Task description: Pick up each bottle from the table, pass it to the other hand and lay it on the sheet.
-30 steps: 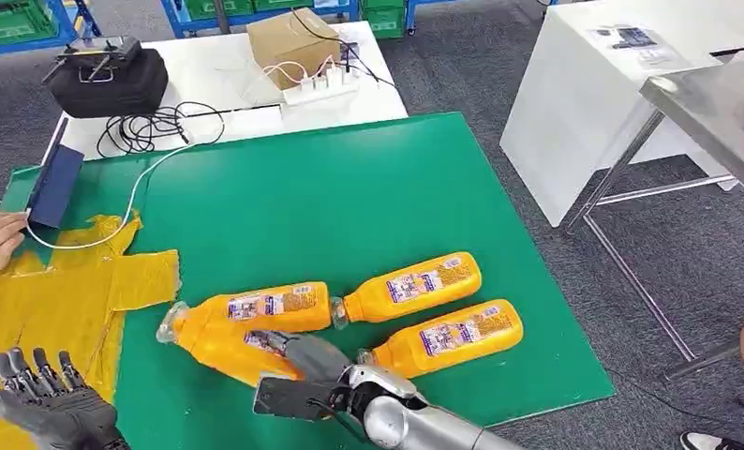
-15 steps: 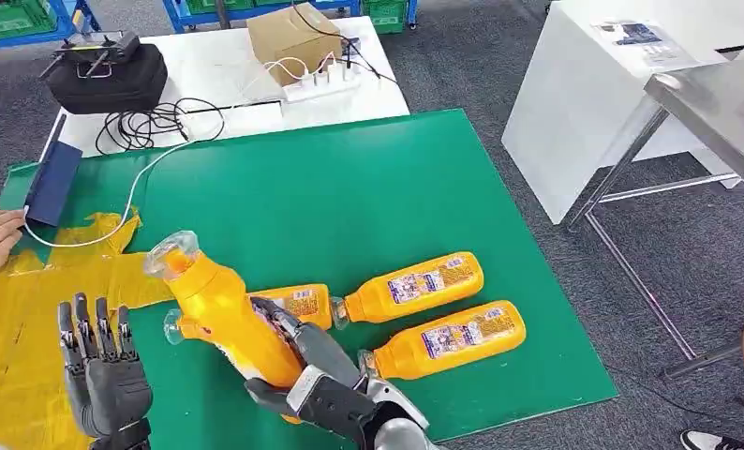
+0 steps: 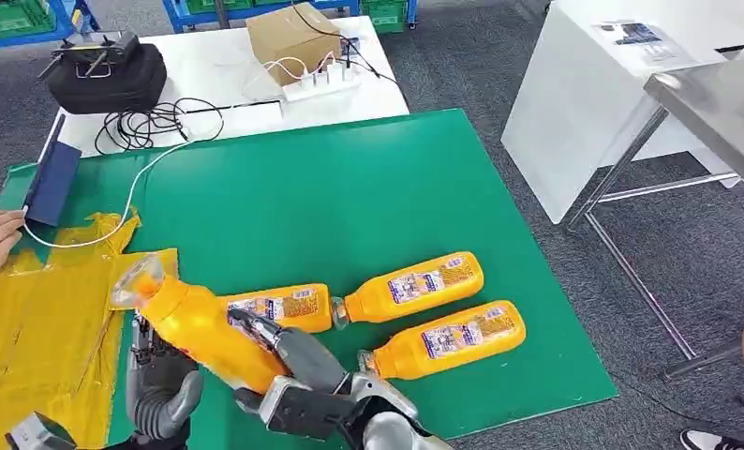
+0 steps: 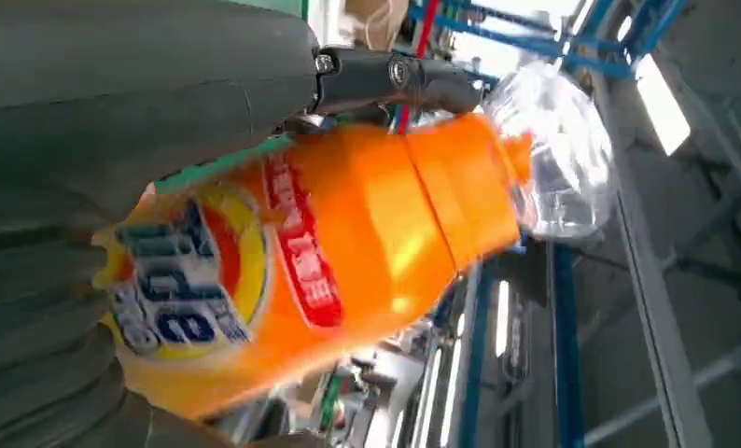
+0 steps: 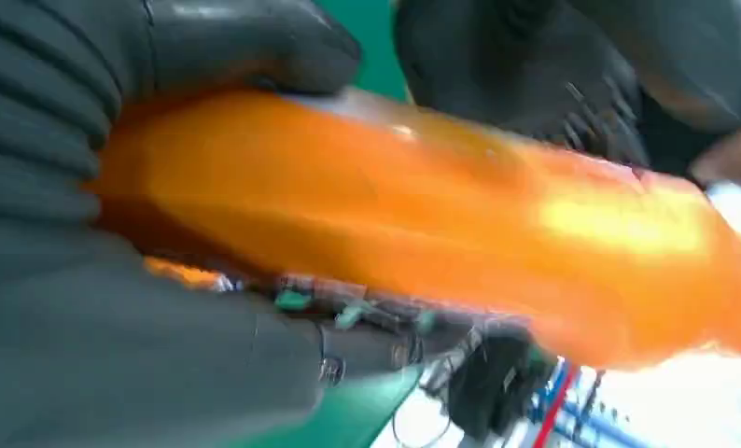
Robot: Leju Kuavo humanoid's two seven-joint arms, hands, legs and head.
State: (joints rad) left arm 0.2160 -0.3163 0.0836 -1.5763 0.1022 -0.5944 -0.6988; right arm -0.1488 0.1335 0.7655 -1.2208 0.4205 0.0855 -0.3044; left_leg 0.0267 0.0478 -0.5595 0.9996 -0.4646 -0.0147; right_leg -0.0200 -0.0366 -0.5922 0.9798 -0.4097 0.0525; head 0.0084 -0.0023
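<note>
Our right hand [image 3: 289, 370] grips an orange bottle [image 3: 195, 323], raised and tilted over the green mat [image 3: 349, 197] near the yellow sheet [image 3: 40, 319]. Left hand [image 3: 162, 384] touches it underneath; grip unclear.

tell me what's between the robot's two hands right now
The lifted orange bottle, gripped by the right hand with the left hand against it; head view shows this.

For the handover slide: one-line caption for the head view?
Right hand holds an orange bottle tilted toward the left hand; three bottles lie on the green mat.
</note>
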